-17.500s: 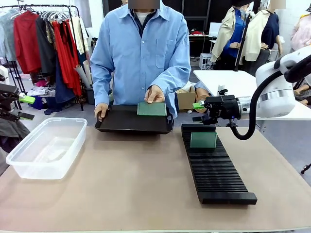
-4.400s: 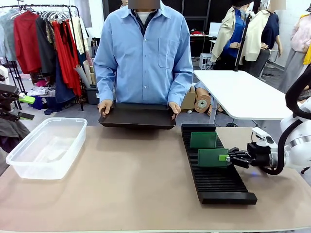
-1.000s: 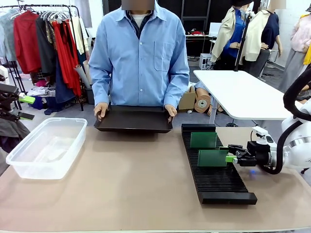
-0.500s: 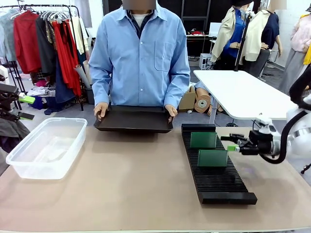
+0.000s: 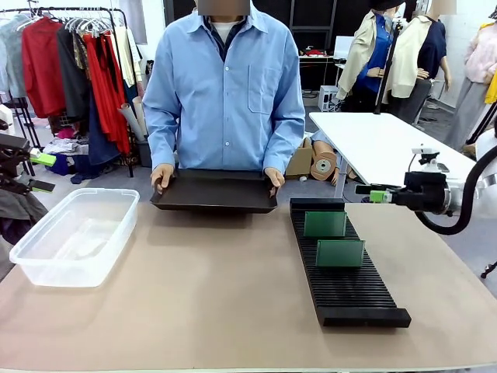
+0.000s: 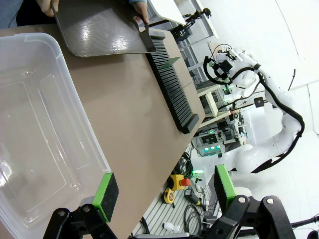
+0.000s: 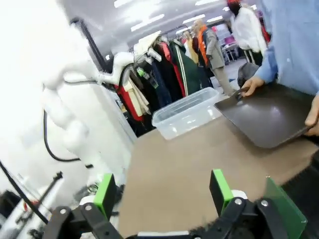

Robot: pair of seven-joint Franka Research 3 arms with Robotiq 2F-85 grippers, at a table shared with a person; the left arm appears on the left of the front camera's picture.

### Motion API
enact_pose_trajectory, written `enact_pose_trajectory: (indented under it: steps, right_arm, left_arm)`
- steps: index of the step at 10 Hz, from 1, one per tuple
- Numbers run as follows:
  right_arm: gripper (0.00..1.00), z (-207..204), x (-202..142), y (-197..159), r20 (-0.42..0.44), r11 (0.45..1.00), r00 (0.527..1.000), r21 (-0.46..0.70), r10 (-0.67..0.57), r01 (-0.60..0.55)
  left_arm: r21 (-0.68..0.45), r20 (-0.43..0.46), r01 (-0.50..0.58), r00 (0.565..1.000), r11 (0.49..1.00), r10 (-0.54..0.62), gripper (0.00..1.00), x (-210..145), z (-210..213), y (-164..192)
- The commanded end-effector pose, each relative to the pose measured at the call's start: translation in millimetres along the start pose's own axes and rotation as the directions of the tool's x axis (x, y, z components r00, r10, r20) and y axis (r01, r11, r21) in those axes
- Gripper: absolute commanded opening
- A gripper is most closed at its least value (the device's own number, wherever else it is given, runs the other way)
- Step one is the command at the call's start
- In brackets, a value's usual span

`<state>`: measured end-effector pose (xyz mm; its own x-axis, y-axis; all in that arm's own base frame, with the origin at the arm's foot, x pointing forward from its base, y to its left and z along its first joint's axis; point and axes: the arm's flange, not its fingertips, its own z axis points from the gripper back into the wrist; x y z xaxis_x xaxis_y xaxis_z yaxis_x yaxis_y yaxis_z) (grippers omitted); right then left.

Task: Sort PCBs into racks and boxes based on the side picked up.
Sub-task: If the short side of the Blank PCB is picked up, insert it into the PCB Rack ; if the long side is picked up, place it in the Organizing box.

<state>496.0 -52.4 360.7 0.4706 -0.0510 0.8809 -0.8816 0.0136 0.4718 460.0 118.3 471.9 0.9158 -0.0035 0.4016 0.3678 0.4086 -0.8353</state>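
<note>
Rack (image 5: 342, 264) on right side of table (image 5: 210, 295), 2 PCBs (image 5: 339, 253) standing upright in its far slots, one behind the other. Clear box (image 5: 74, 233) at left. Right gripper (image 5: 371, 193) up off the rack, beside its far end, jaws wide apart, nothing held. Left gripper (image 6: 162, 191) over the box's edge, jaws wide apart, nothing held. Far edge: person's 2 hands (image 5: 161, 176) grip black tray (image 5: 215, 192).

The tub (image 5: 74, 237) was clear, glossy plastic. The tabletop (image 5: 202, 303) looked matt and smooth, tan. The slotted rack (image 5: 342, 268) was matt black; the tray (image 6: 102, 30) showed a dull sheen. The person's shirt (image 5: 225, 93) was light blue cloth.
</note>
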Motion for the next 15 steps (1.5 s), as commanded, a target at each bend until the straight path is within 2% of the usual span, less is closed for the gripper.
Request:
enact_pose_trajectory:
  steps: [1,3,4,5,6,7,8,15]
  right_arm:
    - [1.00,-9.2,13.8,29.4,-0.035,0.960,0.960,-0.056,-0.277,0.275]
    - [1.00,-10.8,13.7,55.1,-0.098,0.852,0.847,-0.100,-0.523,0.514]
    - [1.00,-7.5,10.2,63.1,-0.119,0.800,0.792,-0.144,-0.598,0.583]
    - [1.00,-4.9,8.4,68.1,-0.105,0.775,0.770,-0.151,-0.630,0.613]
    - [1.00,-2.3,6.7,73.2,-0.092,0.732,0.728,-0.138,-0.680,0.667]
    - [1.00,-3.1,6.2,76.1,-0.070,0.702,0.699,-0.084,-0.712,0.707]
    - [1.00,-3.4,2.6,63.6,-0.092,0.768,0.764,-0.141,-0.639,0.625]
    - [1.00,-3.4,2.6,63.6,-0.092,0.768,0.764,-0.141,-0.639,0.625]
  left_arm:
    - [0.006,-0.002,0.003,1.000,1.000,-0.003,1.00,-1.0,0.0,-1.4]
    - [0.006,-0.002,0.003,1.000,1.000,-0.003,1.00,-1.0,0.0,-1.4]
    - [0.006,-0.002,0.003,1.000,1.000,-0.003,1.00,-1.0,0.0,-1.4]
    - [0.006,-0.002,0.003,1.000,1.000,-0.003,1.00,-1.0,0.0,-1.4]
    - [0.006,-0.002,0.003,1.000,1.000,-0.003,1.00,-1.0,0.0,-1.4]
    - [0.006,-0.002,0.003,1.000,1.000,-0.003,1.00,-1.0,0.0,-1.4]
    - [0.006,-0.002,0.003,1.000,1.000,-0.003,1.00,-1.0,0.0,-1.4]
    - [0.006,-0.002,0.003,1.000,1.000,-0.003,1.00,-1.0,0.0,-1.4]
